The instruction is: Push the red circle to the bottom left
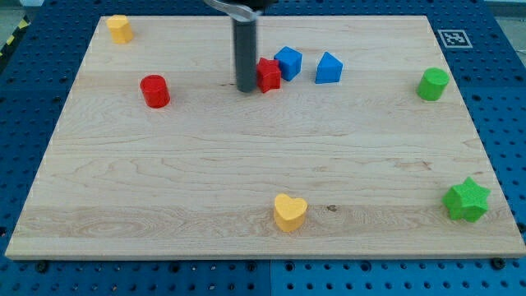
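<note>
The red circle [154,90], a short red cylinder, stands on the wooden board [164,181] at the upper left. My tip [246,87] is at the view's upper middle, well to the right of the red circle. It touches the left side of a red star-shaped block [269,75].
A blue block [288,62] sits just right of the red star and a second blue block [329,68] further right. A yellow block [120,28] is at the top left, a yellow heart [289,212] at the bottom middle, a green cylinder [432,84] at the right, a green star [467,200] at the bottom right.
</note>
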Available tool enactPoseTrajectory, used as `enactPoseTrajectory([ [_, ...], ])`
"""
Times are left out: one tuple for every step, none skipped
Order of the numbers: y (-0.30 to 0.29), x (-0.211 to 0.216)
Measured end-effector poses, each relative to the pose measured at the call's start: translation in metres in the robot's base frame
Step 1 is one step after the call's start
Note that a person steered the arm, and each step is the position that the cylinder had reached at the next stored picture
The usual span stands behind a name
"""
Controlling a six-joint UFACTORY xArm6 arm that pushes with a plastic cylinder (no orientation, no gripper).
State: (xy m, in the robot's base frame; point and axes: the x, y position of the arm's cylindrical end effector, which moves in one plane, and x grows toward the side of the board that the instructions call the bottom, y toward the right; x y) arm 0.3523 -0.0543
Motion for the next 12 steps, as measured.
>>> enactPoseTrajectory([
  [-0.07, -0.005],
  [-0.126, -0.002],
  [-0.139, 0.006],
  [-0.139, 0.003],
  [-0.136, -0.012],
  [-0.131, -0.011],
  [-0.124, 0.002],
  [-0.103, 0.019],
  [-0.091, 0.03],
  [-0.091, 0.045],
  [-0.095, 0.061],
  [-0.096, 0.085],
])
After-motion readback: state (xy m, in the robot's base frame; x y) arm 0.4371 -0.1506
